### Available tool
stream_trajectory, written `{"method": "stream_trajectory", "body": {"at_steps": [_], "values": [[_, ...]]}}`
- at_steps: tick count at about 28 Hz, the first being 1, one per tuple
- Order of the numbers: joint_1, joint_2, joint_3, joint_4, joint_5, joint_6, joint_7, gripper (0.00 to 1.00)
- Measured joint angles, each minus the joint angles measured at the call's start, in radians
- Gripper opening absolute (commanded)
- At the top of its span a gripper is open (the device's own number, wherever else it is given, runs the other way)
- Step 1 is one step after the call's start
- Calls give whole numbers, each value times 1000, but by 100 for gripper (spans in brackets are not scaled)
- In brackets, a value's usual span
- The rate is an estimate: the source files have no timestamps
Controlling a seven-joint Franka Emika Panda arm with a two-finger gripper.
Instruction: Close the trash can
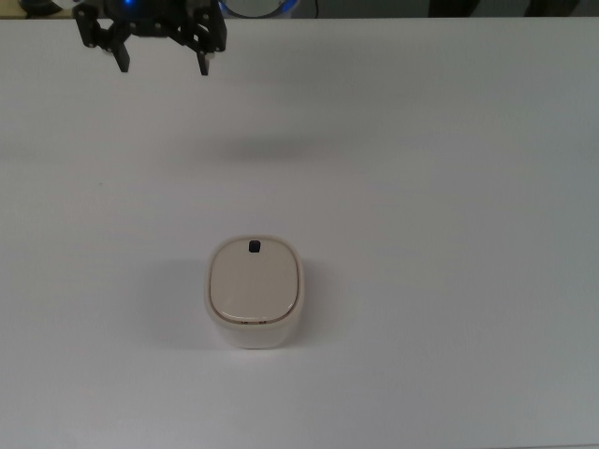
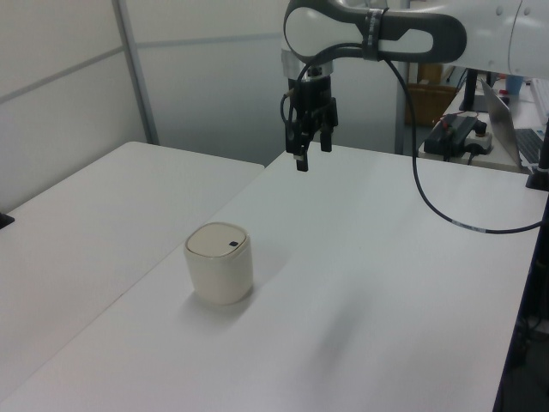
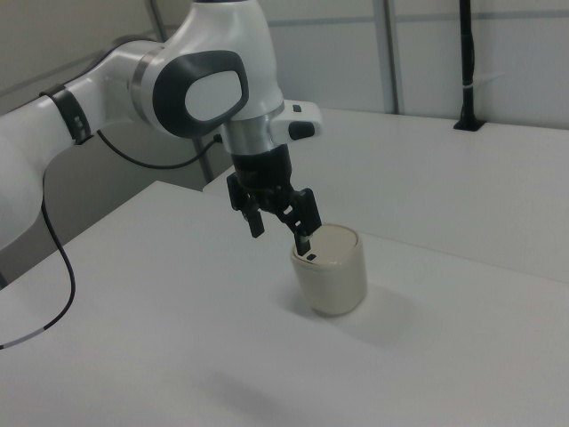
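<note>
Arm raised, pincer [image 1: 161, 65] spread, seemingly well above trash can [image 1: 255, 292].

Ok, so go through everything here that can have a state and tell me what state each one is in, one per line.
trash can: upright on the table, touched by nothing
lid: shut, lying flat on the can
black button: on the lid's far edge in the top view, nothing on it
gripper: open, empty, raised well clear of the can
</note>
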Motion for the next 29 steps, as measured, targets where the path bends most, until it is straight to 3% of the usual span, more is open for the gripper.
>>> {"method": "stream_trajectory", "body": {"at_steps": [16,29], "values": [[-3,-1,-6,0,-9,-5,0,100],[-64,-2,-13,2,-9,-5,-3,100]]}}
